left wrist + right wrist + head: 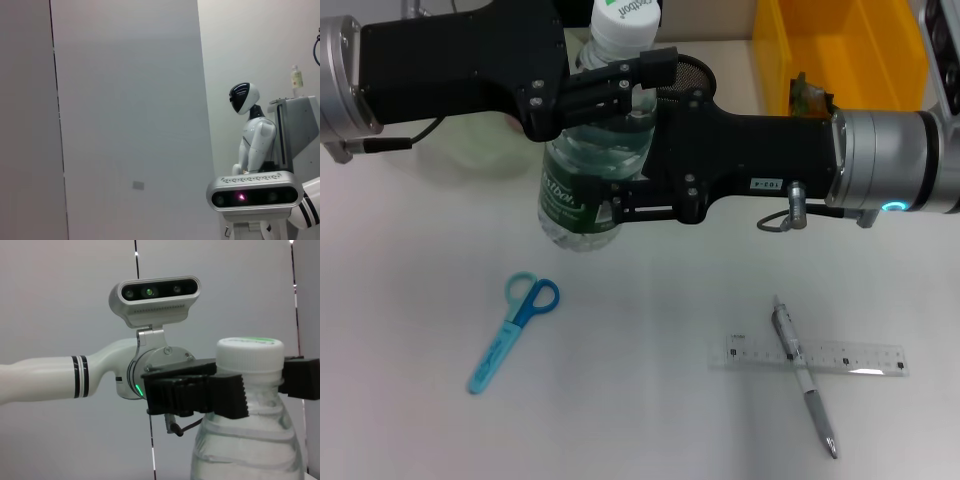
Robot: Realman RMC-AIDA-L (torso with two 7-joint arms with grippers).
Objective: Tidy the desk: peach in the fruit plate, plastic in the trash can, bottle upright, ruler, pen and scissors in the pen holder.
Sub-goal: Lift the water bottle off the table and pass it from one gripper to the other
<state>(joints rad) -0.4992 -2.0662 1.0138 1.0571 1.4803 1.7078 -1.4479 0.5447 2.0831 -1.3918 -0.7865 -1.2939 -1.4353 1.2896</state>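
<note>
Head view: both arms meet over the tabletop's (pixel 650 420) far middle, where the bottle (pixel 595 165) is held nearly upright. The left hand (pixel 620 75) clenches its neck under the cap; the right hand (pixel 625 195) grasps the lower body. The bottle-upright step is underway.

Left wrist view: the room, the right arm's wrist camera and a robot in the background.

Right wrist view: the left hand's fingers (pixel 227 395) bracket the neck.

Next, the bottle, still in the air, should stay held.
</note>
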